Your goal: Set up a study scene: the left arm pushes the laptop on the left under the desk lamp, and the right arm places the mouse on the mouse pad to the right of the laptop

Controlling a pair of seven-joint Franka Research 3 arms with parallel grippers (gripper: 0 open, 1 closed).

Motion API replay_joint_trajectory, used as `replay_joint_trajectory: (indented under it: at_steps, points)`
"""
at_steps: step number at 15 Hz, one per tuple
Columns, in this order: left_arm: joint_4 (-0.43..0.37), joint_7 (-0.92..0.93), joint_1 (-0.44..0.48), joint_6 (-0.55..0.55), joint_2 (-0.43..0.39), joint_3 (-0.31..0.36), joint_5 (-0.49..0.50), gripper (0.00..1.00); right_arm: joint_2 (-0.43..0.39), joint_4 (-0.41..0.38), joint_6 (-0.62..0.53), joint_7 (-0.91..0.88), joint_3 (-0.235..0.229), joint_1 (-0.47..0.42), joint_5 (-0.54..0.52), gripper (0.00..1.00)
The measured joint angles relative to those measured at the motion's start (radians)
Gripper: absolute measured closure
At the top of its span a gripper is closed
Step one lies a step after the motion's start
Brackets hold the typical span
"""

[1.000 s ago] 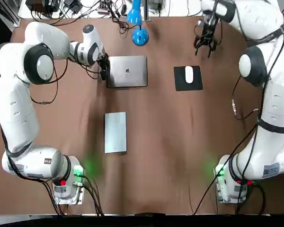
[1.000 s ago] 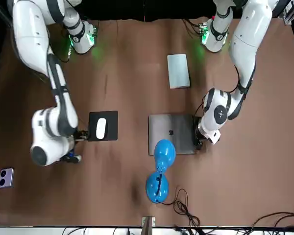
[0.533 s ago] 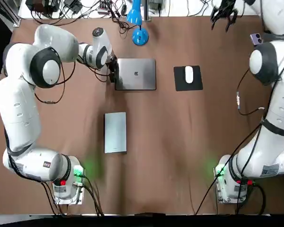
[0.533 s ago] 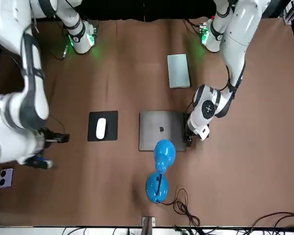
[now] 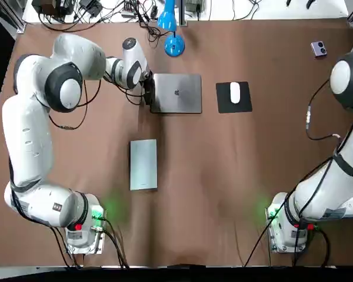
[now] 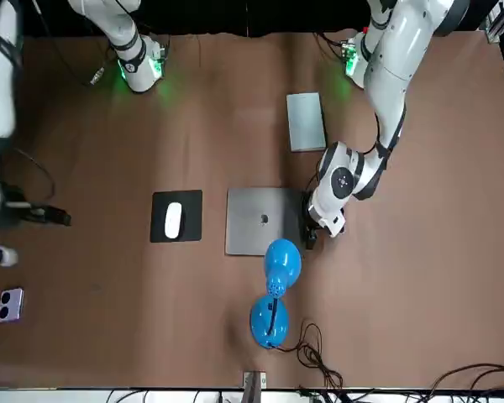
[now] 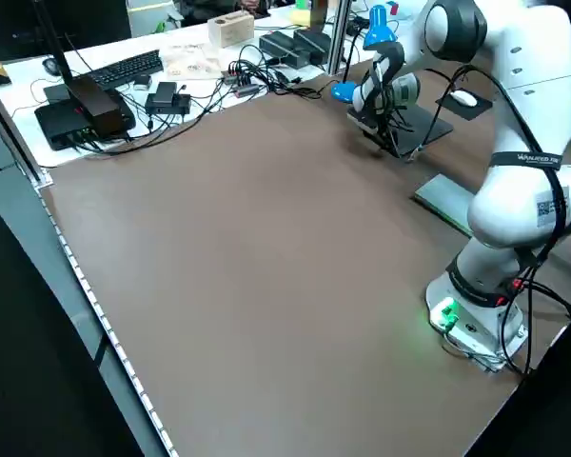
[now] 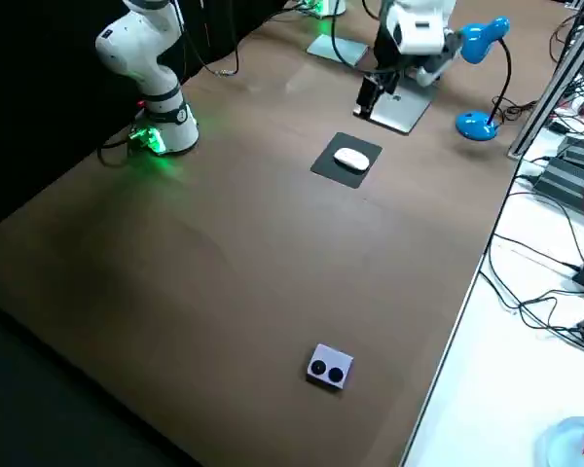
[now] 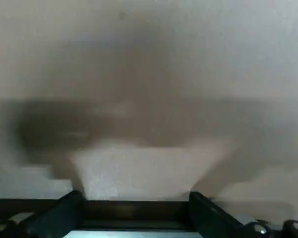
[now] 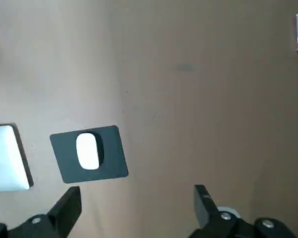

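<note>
The left gripper (image 5: pixel 146 94) sits low on the brown worktop (image 5: pixel 223 176), its 2 fingers (image 9: pixel 64 214) spread apart and empty. It is set against the left edge of the closed silver laptop (image 5: pixel 176 93), which lies just on the robot's side of the blue desk lamp (image 5: pixel 174 46) (in the front view the lamp head overlaps the laptop's far edge). The white mouse (image 5: pixel 235 92) lies on the black mouse pad (image 5: pixel 223 106) just right of the laptop, while the right gripper (image 10: pixel 136 192) hangs high above the worktop, well apart from the mouse, fingers wide open and holding nothing.
</note>
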Motion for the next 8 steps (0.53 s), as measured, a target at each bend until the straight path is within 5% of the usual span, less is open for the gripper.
replay_joint_trajectory:
  at_steps: [5, 8]
  points:
    - [0.019, -0.015, -0.04, 0.022, 0.021, 0.0, -0.043, 0.0, -0.065, 0.0, -0.007, -0.034, 0.0, -0.03, 0.0, 0.0]
    - [0.023, -0.015, -0.038, 0.022, 0.024, 0.0, -0.043, 0.0, -0.144, -0.077, -0.003, -0.037, 0.002, -0.029, 0.0, 0.0]
